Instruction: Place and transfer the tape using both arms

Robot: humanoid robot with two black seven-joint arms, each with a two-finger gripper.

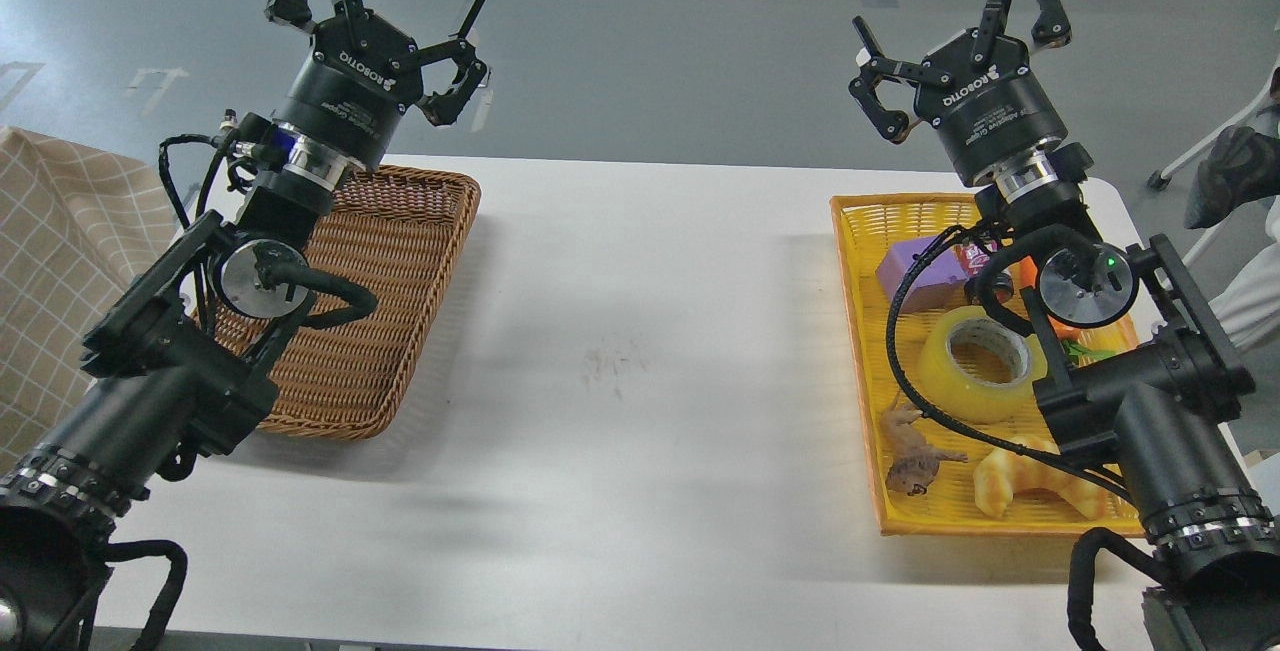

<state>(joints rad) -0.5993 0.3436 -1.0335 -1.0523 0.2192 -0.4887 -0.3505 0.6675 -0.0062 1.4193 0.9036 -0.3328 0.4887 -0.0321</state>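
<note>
Both claws raised, fingers spread, nothing gripped: left gripper (385, 6), right gripper (955, 26); tape (980, 363) laid flat in yellow tray (858, 351) (core up, reachable); wicker basket (400, 261) kept empty, judged as destination.

A white table (650, 351) carries a brown wicker basket (390, 261) at left and a yellow basket (858, 331) at right.

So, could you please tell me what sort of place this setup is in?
Probably a robotics lab: a plain white table on a grey floor, a wicker basket, and a yellow tray of props including packing tape.
</note>
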